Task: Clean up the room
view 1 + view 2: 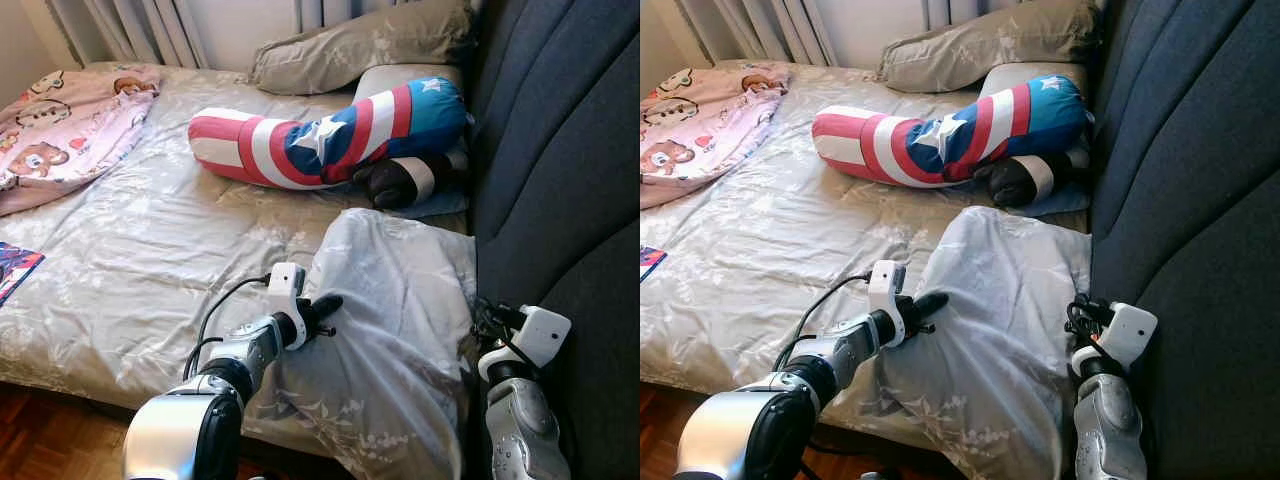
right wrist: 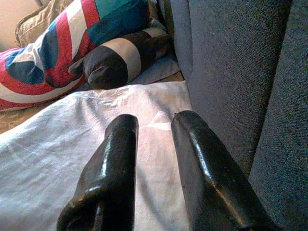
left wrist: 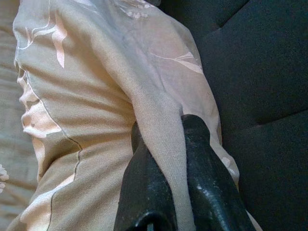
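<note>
Pale grey floral-print pillow (image 1: pixel 395 330) lies at the bed's near corner against the dark blue padded headboard (image 1: pixel 560 150); head view has the left gripper (image 1: pixel 322 312) at its left edge. Left wrist view: black fingers (image 3: pixel 144 187) clamp a fold of the fabric. Right wrist view: right gripper (image 2: pixel 153 130) spread, empty, hovering over the pillow beside the headboard. Step appears to be tidying the pillow; next likely calls for a second grip, then a lift.

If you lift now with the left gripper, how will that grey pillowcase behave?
Probably floppy: the pillowcase lies wrinkled and draped over the bed edge. Likely light, so it should trail and sag. The left gripper pinches just one fold, which may slip.
</note>
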Controlling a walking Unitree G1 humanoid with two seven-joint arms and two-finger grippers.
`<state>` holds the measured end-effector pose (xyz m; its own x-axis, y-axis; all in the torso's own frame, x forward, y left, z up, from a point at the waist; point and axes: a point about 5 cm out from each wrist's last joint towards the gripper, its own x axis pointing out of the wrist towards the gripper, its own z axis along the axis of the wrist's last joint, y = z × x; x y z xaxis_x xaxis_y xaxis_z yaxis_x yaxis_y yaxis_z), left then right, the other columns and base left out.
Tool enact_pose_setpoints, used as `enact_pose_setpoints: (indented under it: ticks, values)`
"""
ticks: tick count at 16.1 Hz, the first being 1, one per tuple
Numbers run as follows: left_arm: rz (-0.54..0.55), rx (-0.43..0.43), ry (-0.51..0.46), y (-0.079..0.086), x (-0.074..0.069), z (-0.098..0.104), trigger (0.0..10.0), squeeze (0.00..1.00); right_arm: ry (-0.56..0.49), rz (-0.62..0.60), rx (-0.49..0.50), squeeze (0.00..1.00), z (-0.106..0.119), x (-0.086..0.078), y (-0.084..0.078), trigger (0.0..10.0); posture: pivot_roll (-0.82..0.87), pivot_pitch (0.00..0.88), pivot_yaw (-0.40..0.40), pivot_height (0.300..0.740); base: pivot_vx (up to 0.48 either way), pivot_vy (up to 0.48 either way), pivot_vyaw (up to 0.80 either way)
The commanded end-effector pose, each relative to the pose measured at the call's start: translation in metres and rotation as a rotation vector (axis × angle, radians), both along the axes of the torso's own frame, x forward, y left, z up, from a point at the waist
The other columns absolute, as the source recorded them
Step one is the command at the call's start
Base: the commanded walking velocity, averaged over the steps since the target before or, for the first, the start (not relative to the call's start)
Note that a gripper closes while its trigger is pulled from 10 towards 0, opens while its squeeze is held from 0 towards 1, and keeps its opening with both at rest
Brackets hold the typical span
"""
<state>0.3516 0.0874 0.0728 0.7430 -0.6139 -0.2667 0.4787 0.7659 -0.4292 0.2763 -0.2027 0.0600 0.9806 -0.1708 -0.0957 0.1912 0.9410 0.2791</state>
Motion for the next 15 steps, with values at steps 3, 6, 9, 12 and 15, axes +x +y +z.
enact_pose_setpoints:
  ticks: [3, 6, 9, 12, 15]
  values:
    - [-0.031, -0.004, -0.031, -0.007, 0.001, 0.005, 10.0, 0.21, 0.018, -0.004, 0.003, 0.00, -0.006, -0.005, -0.001, 10.0, -0.15, 0.154, 0.029, 0.740, 0.000, 0.000, 0.00]
    - [-0.042, -0.018, -0.016, -0.010, 0.000, 0.004, 10.0, 1.00, 0.021, 0.001, 0.001, 0.00, -0.006, -0.005, -0.002, 10.0, -0.15, 0.154, 0.028, 0.740, 0.000, 0.000, 0.00]
    - [-0.062, -0.031, -0.004, -0.013, -0.002, 0.003, 10.0, 1.00, 0.022, 0.007, 0.004, 0.00, -0.006, -0.005, 0.001, 10.0, -0.15, 0.154, 0.028, 0.740, 0.000, 0.000, 0.00]
    - [-0.054, -0.018, -0.006, -0.011, -0.002, 0.001, 10.0, 1.00, 0.025, 0.010, 0.006, 0.00, -0.007, -0.005, 0.001, 10.0, -0.15, 0.156, 0.027, 0.740, 0.000, 0.000, 0.00]
    - [0.080, 0.037, -0.028, 0.007, -0.003, -0.007, 10.0, 0.00, 0.065, 0.020, 0.008, 0.00, -0.018, -0.007, 0.002, 10.0, -0.14, 0.150, 0.023, 0.740, 0.000, 0.000, 0.00]
